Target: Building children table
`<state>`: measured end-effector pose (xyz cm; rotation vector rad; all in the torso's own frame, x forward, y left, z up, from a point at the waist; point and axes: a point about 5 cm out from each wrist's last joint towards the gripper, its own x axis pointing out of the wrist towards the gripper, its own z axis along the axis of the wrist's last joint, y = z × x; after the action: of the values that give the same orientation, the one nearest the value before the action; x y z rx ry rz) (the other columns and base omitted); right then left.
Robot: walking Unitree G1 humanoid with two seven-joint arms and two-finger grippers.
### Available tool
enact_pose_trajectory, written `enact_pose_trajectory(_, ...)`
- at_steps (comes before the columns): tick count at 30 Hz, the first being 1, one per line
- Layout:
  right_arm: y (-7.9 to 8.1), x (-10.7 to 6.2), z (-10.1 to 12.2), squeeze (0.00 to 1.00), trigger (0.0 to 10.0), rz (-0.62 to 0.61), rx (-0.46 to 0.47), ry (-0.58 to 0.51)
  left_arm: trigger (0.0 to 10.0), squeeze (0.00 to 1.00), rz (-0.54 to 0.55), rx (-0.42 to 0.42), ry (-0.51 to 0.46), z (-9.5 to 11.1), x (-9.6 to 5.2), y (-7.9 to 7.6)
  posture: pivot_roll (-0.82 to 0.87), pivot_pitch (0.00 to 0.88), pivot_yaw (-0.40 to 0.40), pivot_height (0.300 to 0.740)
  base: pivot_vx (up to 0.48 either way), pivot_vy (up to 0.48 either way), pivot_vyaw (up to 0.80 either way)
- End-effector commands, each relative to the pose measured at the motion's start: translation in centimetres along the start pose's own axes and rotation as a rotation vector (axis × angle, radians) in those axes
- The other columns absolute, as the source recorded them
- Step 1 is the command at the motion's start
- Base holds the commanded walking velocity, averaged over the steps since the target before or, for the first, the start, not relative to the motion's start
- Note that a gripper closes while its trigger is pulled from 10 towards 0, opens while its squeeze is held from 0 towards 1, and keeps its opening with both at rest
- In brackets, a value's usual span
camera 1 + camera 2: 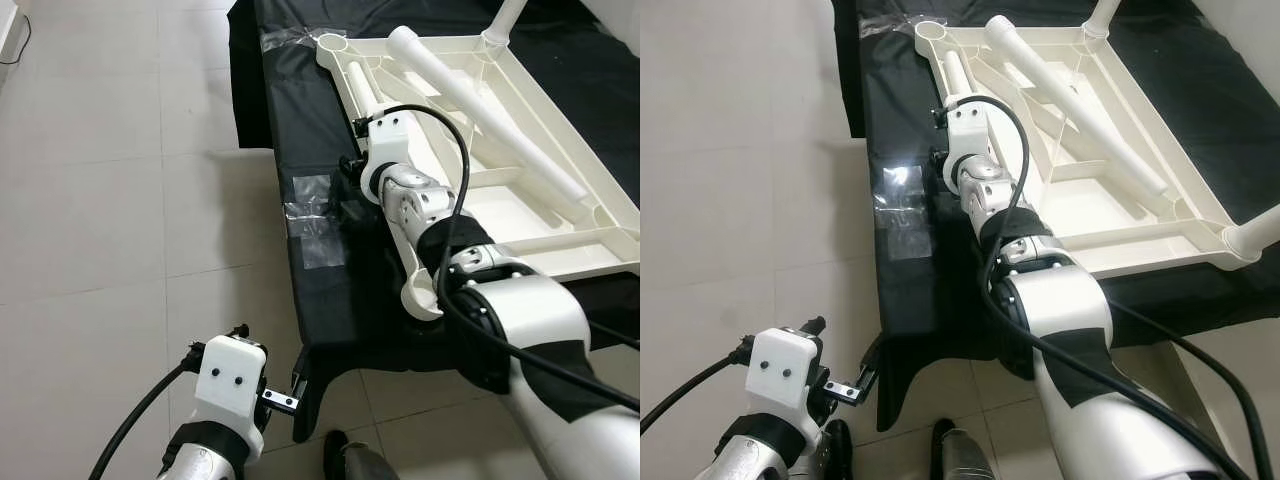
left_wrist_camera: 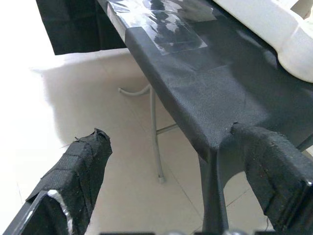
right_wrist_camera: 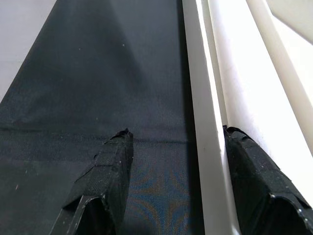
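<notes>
The white plastic children's table (image 1: 560, 262) lies upside down on a black-covered work table (image 1: 320, 280). One loose white leg (image 1: 480, 105) rests across its underside, and another leg (image 1: 362, 88) lies along the near-left rim. At the far corner a leg (image 1: 505, 20) stands in its socket. My right gripper (image 3: 178, 137) is open and straddles the tabletop's left rim (image 3: 205, 122), one finger over the black cloth and the other inside the white frame. Low beside the work table's near corner, my left gripper (image 2: 167, 131) is open and holds nothing.
Clear tape patches (image 1: 318, 225) hold the black cloth at the work table's left edge. A thin metal folding leg (image 2: 155, 142) stands under that table. Pale tiled floor (image 1: 120, 200) spreads to the left. A person's foot (image 1: 350, 460) is below the table's corner.
</notes>
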<state>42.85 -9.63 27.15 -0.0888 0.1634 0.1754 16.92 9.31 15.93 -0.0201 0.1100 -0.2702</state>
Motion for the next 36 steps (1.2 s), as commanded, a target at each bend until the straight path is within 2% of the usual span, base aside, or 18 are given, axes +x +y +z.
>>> enact_pose_trajectory(1, 0.7, 0.1, -2.1, 0.0, 10.0, 0.037, 0.003, 0.113, 10.0, 0.0, -0.006, -0.014, 0.038, -0.6, -0.1, -0.2, 0.08, 0.346, -0.123, 0.74, 0.0, 0.0, 0.0)
enact_pose_trajectory(6, 0.9, 0.1, -2.3, 0.0, 10.0, 0.06, -0.003, 0.144, 10.0, 0.0, -0.005, -0.015, 0.038, -0.6, 0.0, -0.3, 0.07, 0.341, -0.13, 0.74, 0.0, 0.0, 0.0)
enact_pose_trajectory(7, 1.0, 0.0, -2.4, 0.0, 5.0, 0.077, -0.015, 0.158, 10.0, 0.0, -0.004, -0.016, 0.037, -0.6, 0.0, -0.3, 0.07, 0.34, -0.133, 0.74, 0.0, 0.0, 0.0)
enact_pose_trajectory(9, 1.0, 0.0, -2.5, 0.0, 5.0, 0.089, -0.023, 0.166, 10.0, 0.0, -0.003, -0.016, 0.036, -0.6, 0.0, -0.3, 0.07, 0.34, -0.133, 0.74, 0.0, 0.0, 0.0)
enact_pose_trajectory(10, 1.1, 0.0, -2.6, 0.0, 0.0, 0.106, -0.039, 0.179, 10.0, 0.0, -0.002, -0.017, 0.035, -0.6, 0.0, -0.3, 0.07, 0.337, -0.134, 0.74, 0.0, 0.0, 0.0)
enact_pose_trajectory(16, 1.3, -0.1, -2.9, 0.0, 0.0, 0.134, -0.053, 0.208, 10.0, 0.0, 0.003, -0.019, 0.033, -0.6, 0.1, -0.3, 0.06, 0.327, -0.134, 0.74, 0.0, 0.0, 0.0)
enact_pose_trajectory(24, 1.3, -0.1, -3.1, 0.0, 0.0, 0.174, -0.119, 0.229, 10.0, 0.0, 0.001, -0.019, 0.03, -0.6, 0.2, -0.4, 0.06, 0.314, -0.137, 0.74, 0.0, 0.0, 0.0)
enact_pose_trajectory(27, 1.4, -0.2, -3.5, 0.0, 0.0, 0.226, -0.17, 0.263, 10.0, 0.0, 0.002, -0.018, 0.029, -0.7, 0.3, -0.4, 0.06, 0.308, -0.137, 0.74, 0.0, 0.0, 0.0)
enact_pose_trajectory(29, 1.3, -0.4, -4.3, 0.0, 0.0, 0.316, -0.252, 0.314, 10.0, 0.0, 0.002, -0.017, 0.028, -0.7, 0.4, -0.4, 0.06, 0.302, -0.136, 0.74, 0.0, 0.0, 0.0)
enact_pose_trajectory(30, 1.3, -0.4, -4.3, 0.0, 0.0, 0.316, -0.252, 0.314, 10.0, 0.0, 0.002, -0.017, 0.028, -0.7, 0.4, -0.4, 0.06, 0.302, -0.136, 0.74, 0.0, 0.0, 0.0)
enact_pose_trajectory(32, 0.3, -0.7, -4.7, 0.0, 0.0, 0.37, -0.32, 0.358, 10.0, 0.0, 0.001, -0.016, 0.027, -0.7, 0.4, -0.4, 0.06, 0.299, -0.134, 0.74, 0.0, 0.0, 0.0)
enact_pose_trajectory(36, -0.8, -0.9, -4.9, 0.0, 0.0, 0.381, -0.359, 0.382, 10.0, 0.0, 0.0, -0.015, 0.026, -0.8, 0.5, -0.3, 0.06, 0.289, -0.13, 0.74, 0.0, 0.0, 0.0)
